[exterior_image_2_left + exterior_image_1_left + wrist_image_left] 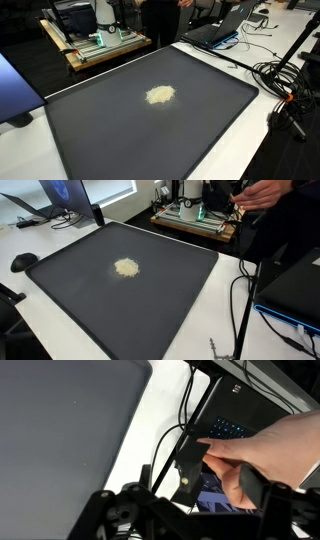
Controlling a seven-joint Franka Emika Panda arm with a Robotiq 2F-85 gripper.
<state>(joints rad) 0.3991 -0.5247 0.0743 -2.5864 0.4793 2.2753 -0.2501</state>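
Note:
In the wrist view my gripper (220, 476) stands open, its two black fingers (190, 465) wide apart. A person's hand (265, 450) reaches in from the right, with its fingers and thumb between my jaws and holding a black object. Below the gripper lie a dark laptop (232, 422) and black cables (165, 445) on the white table. In both exterior views a small pale crumbly pile (126, 268) (160, 94) lies in the middle of a large dark mat (150, 300) (120, 130), well away from the gripper. The person's hand (265, 192) shows beyond the mat's far corner.
A wooden stand with equipment (195, 218) (100, 45) sits behind the mat. Laptops (290, 290) (225, 28) and tangled cables (285, 85) crowd the table beside the mat. A black mouse (24, 261) lies near another laptop (55, 200).

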